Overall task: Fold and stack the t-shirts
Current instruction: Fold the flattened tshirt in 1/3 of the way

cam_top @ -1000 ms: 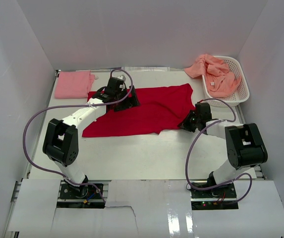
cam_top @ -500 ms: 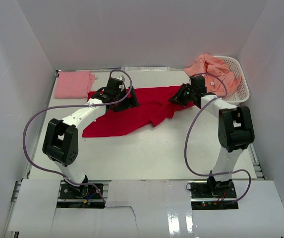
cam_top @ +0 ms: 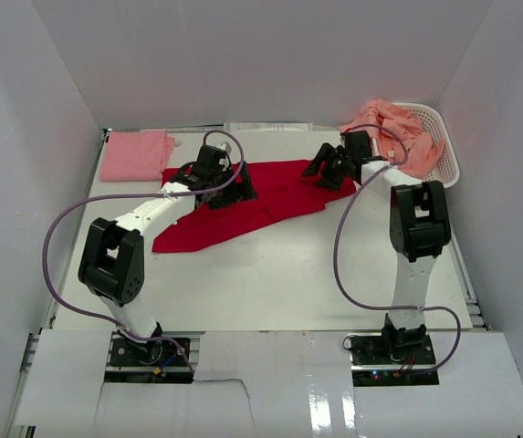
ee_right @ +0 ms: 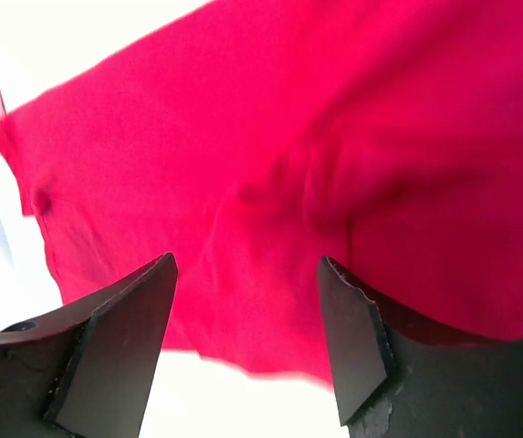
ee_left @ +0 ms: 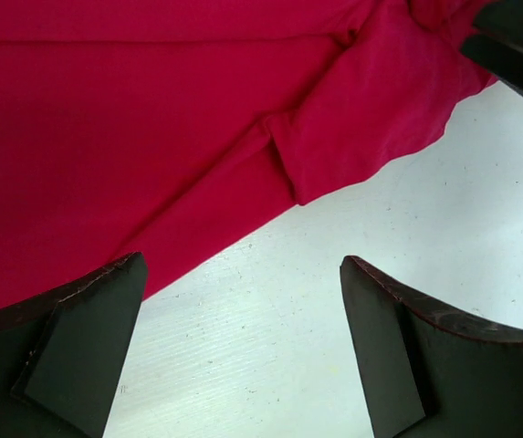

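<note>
**A:** Enclosure?

**B:** Plain white matte boards on three sides: back wall point(cam_top: 261, 55), left wall point(cam_top: 15, 182), right wall point(cam_top: 517, 137). The side ones splay outward toward the camera, and their seams meet at the two far corners.

**A:** Work surface?

**B:** Table point(cam_top: 270, 274), pale grey-white. The left wrist view shows a fine streaked grain with small specks. Glossy white panels point(cam_top: 270, 383) cover the near edge, and one has a thin cable lying across it.

**A:** Frame?

**B:** Slotted metal rail point(cam_top: 31, 351) shows at the near left corner.

**A:** Light?

**B:** Even and diffuse from above, with soft shadows only. There's a glare streak on the panels, right of centre.
</note>
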Motion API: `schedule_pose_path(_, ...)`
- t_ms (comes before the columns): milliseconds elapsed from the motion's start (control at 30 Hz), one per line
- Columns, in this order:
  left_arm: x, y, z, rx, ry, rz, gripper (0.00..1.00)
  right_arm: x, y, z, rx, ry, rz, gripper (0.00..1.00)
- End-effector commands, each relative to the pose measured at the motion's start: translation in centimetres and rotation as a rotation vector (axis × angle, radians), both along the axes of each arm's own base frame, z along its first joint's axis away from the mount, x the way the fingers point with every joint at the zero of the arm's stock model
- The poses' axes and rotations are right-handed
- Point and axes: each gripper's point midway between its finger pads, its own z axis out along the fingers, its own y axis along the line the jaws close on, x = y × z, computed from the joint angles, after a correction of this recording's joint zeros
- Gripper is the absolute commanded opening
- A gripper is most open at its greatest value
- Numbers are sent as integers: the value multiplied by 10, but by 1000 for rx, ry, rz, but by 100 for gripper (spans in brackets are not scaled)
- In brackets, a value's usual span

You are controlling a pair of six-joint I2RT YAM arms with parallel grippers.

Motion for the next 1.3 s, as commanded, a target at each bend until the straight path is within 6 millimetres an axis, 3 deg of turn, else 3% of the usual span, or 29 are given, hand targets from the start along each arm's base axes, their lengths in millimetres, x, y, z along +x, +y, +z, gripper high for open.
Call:
schedule_pose_path(0,-1,-1,13,-19,-30,-20,98,-16,-20,58,-90,-161,7,69)
schedule_pose_path(100,-1,-2,11,-21,-25,-25,98,-40,-31,70,-139,-197,21,68)
schedule_pose_path(133,-1,-2,10,-18,-25,-24,98,-51,-35,62,-155,-181,24,68)
schedule_pose_path(167,0,-2,9,-17,-24,-24,98,-58,-36,71,-159,-203,31,67)
schedule_pose_path(367,4,-1,11,-14,-26,-19,98,-94,-53,36,-258,-134,48,55)
schedule_pose_path(533,13,4,19,-47,-15,-17,98,-99,-66,7,-329,-101,50,48)
schedule_pose_path(700,20,9,34,-68,-36,-9,98,-99,-61,-18,-314,-52,79,48)
schedule_pose_path(933,16,15,30,-55,-26,0,98,-93,-54,-43,-281,-24,93,51)
schedule_pose_path(1267,14,21,26,-43,-24,4,98,-81,-47,-52,-254,-46,98,50)
